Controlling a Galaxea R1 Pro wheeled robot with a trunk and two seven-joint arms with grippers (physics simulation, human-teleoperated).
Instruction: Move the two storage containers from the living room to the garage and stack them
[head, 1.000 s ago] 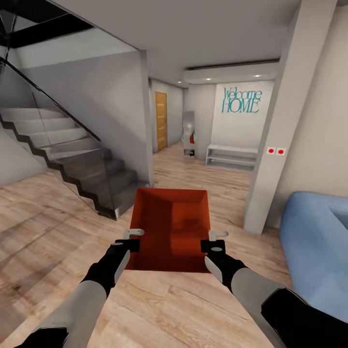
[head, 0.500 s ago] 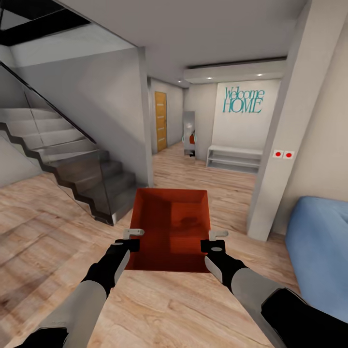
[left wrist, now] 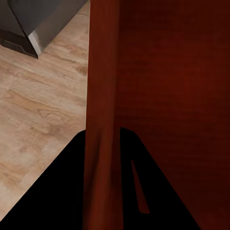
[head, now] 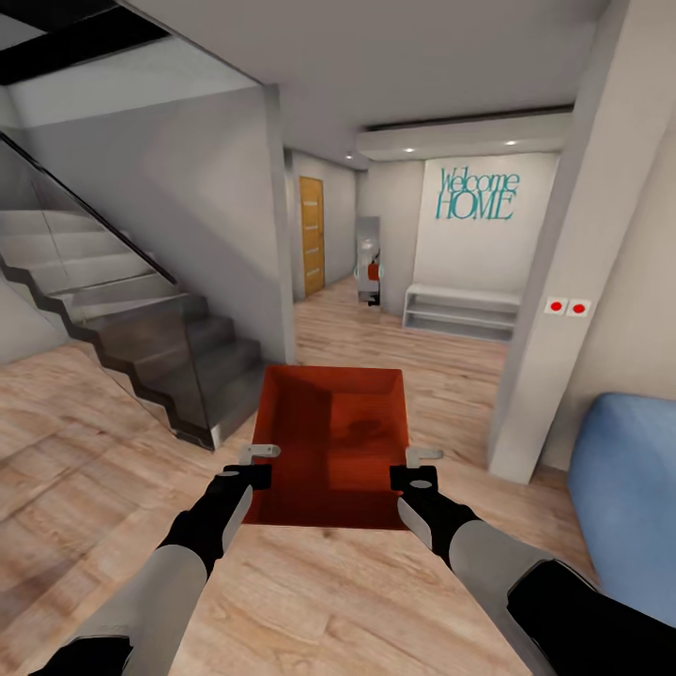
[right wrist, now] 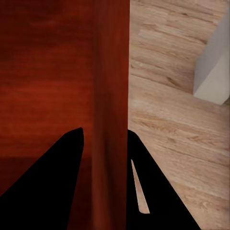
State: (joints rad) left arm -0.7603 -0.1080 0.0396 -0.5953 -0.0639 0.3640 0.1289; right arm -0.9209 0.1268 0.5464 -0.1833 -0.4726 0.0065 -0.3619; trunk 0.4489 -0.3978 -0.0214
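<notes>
An orange-red open-top storage container (head: 333,441) hangs in front of me above the light wood plank floor (head: 310,601) of the living room. My left gripper (head: 261,459) is shut on its left wall (left wrist: 101,96), one finger on each side. The right wall (right wrist: 112,86) sits likewise between the fingers of my right gripper (head: 422,461), which is shut on it. The bin is held level between both arms and its inside is empty.
A dark staircase with a glass balustrade (head: 141,319) rises at the left. A grey-white pillar (head: 549,310) stands at the right, with a blue sofa (head: 624,469) beside it. Ahead, a hallway leads to a wooden door (head: 312,235) and a low white shelf (head: 460,312).
The whole view has shifted as I roll forward: stairs, pillar and sofa slide outward and closer. Both grippers and the container keep their places relative to me.
</notes>
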